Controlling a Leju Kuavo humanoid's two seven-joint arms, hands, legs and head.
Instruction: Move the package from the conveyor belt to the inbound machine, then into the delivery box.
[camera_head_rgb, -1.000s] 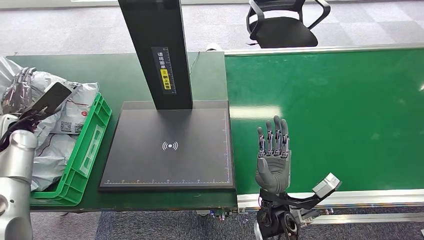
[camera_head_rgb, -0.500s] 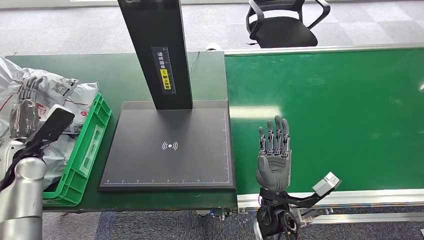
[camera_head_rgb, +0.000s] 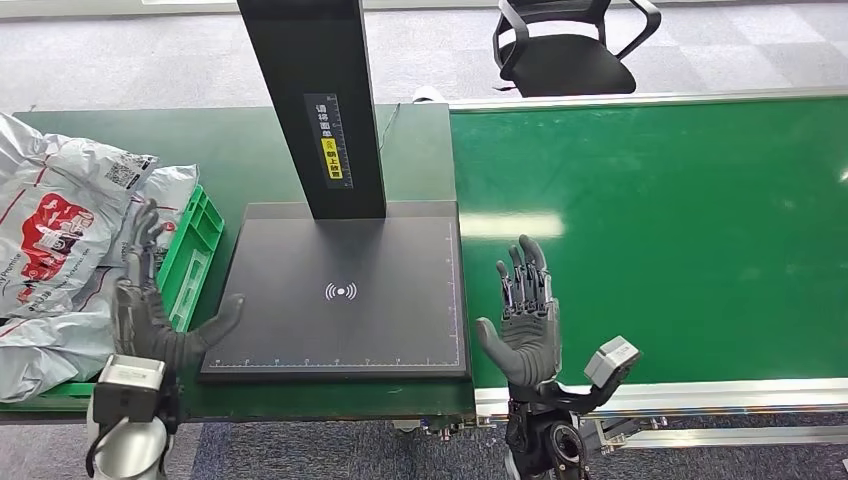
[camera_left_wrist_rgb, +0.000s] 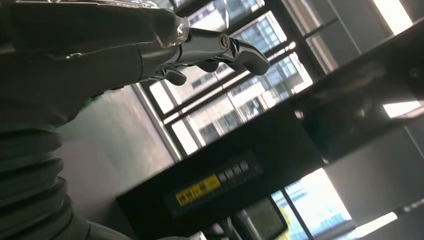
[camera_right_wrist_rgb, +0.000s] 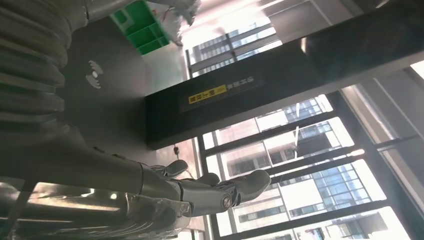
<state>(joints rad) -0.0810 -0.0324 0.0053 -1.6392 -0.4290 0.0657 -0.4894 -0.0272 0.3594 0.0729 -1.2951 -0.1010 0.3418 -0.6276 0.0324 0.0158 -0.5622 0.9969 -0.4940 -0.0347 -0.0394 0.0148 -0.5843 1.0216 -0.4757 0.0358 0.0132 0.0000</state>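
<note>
Both hands empty. My left hand hovers at the near-left corner of the inbound machine, fingers spread and upright, thumb out toward the plate. My right hand is raised over the near edge of the conveyor belt, fingers apart, holding nothing.

Packages sit heaped in and over the green delivery box, just left of my left hand, spilling toward the counter edge. No package on the belt that I can see, none on the plate.

Judgement: cycle looks done; the next pick would come from the belt, so the right hand is nearer. The machine's black post stands behind the plate, worth minding on any crossing. An office chair sits beyond the belt.
</note>
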